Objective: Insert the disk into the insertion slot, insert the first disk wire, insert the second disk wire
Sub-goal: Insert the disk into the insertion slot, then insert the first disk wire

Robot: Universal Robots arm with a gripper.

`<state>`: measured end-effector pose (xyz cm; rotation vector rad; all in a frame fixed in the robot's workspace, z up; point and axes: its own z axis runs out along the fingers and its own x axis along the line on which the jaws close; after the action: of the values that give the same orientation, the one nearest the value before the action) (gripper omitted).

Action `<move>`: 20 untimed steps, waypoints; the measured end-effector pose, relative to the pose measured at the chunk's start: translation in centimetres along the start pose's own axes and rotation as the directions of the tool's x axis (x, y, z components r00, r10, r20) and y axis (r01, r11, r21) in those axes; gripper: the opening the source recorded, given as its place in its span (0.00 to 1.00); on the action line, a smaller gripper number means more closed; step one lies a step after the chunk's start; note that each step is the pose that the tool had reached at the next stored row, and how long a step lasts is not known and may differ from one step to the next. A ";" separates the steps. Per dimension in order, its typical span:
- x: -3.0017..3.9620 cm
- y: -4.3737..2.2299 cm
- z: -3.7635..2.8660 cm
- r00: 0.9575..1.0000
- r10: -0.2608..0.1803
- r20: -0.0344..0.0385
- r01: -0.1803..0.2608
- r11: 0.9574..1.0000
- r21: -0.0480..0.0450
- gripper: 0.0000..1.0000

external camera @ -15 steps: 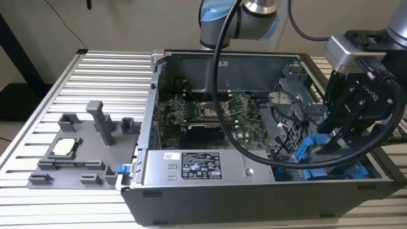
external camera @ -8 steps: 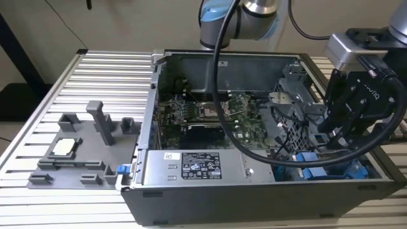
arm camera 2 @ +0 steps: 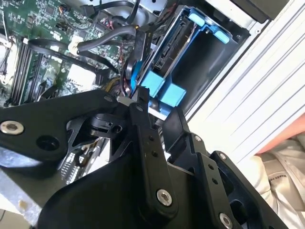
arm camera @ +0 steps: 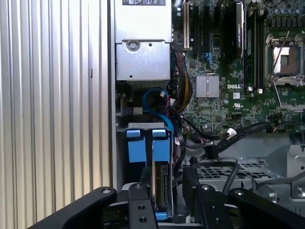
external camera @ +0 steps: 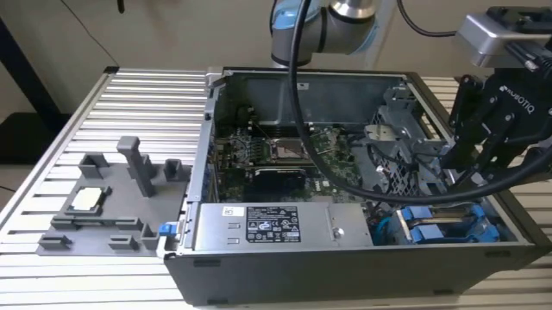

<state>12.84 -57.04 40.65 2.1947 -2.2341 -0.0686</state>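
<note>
The disk (external camera: 441, 226), in its bright blue carrier, sits in the insertion slot (external camera: 492, 240) at the case's near corner on the exterior view's right. Its blue tabs (arm camera: 147, 148) and connector edge (arm camera: 163, 183) face up in the first wrist view. My gripper (external camera: 466, 169) hangs just above that corner, over the disk. Its black fingers (arm camera 2: 142, 107) stand apart in both wrist views, and I see nothing held between them. A blue wire (arm camera: 157, 102) and several black wires loop loose beside the slot, toward the motherboard.
A silver box with a black-and-white label (external camera: 258, 226) fills the case's front. The motherboard (external camera: 276, 155) lies behind it. The perforated grey cage (arm camera: 228, 169) adjoins the slot. A grey fixture (external camera: 103, 200) sits on the ribbed table (external camera: 129, 97) at the exterior view's left.
</note>
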 end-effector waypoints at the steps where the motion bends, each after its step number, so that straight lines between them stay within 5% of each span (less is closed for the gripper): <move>1: -0.04 0.02 0.01 1.000 0.000 0.001 0.000 1.000 0.002 0.40; 3: -0.04 0.10 -0.01 1.000 -0.001 0.006 0.001 1.000 0.017 0.40; 8: -0.05 0.27 0.00 0.999 -0.009 0.031 0.006 0.996 0.094 0.40; 13: -0.06 0.46 0.01 0.998 -0.019 0.057 0.009 0.986 0.168 0.40; 16: -0.10 0.53 0.04 0.998 -0.030 0.061 0.016 0.977 0.213 0.40; 18: -0.11 0.53 0.15 0.997 -0.056 0.059 0.041 0.973 0.228 0.40; 20: -0.12 0.51 0.29 0.994 -0.091 0.058 0.075 0.969 0.234 0.40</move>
<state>12.32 -56.90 40.38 2.4370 -2.2897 0.1253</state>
